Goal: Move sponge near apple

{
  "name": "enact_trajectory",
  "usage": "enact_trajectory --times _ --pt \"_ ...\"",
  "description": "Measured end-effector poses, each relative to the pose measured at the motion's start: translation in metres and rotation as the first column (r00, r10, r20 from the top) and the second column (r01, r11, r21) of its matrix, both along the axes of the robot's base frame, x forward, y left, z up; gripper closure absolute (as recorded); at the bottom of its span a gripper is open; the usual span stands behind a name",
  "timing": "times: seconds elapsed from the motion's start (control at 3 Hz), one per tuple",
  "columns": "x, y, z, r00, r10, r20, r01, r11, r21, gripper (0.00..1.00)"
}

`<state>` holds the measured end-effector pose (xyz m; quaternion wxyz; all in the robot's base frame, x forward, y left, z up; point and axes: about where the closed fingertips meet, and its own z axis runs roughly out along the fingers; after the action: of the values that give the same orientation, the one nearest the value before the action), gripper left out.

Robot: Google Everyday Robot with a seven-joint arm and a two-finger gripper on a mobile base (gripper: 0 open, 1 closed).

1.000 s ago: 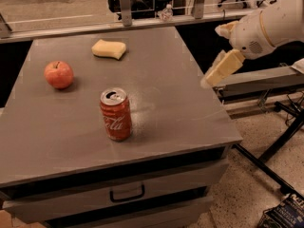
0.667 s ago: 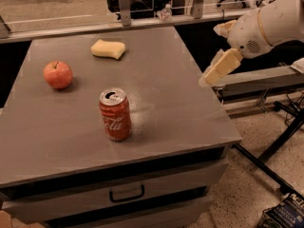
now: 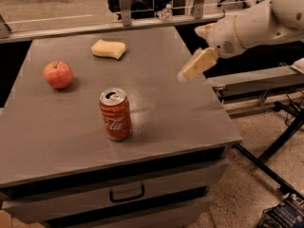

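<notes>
The pale yellow sponge (image 3: 109, 49) lies flat at the back of the grey table (image 3: 156, 118), left of centre. The red-orange apple (image 3: 58, 74) sits at the left side, apart from the sponge, nearer the front. My gripper (image 3: 192, 52) hangs over the table's right edge, well to the right of the sponge and above the surface. It is open and empty. One pale finger (image 3: 198, 64) points down and left.
A red Coca-Cola can (image 3: 115, 114) stands upright near the table's middle front. A drawer with a handle (image 3: 127, 194) is under the top. A metal bench (image 3: 256, 82) and its black legs stand to the right, and a rail runs behind the table.
My arm has moved left, and the gripper now reaches in over the table's right edge. The sponge, apple and can have not moved.
</notes>
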<state>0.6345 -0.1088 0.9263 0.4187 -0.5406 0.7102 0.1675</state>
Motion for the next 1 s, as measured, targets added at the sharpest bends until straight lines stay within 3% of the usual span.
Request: enact_trajectory --times 0.67,1.0 --pt "0.078 0.065 -0.03 0.9987 0.051 0.002 -0.05 0.989 0.14 0.0" --pt "0.105 0.081 -0.044 0.9995 0.032 0.002 -0.032 0.985 0.172 0.0"
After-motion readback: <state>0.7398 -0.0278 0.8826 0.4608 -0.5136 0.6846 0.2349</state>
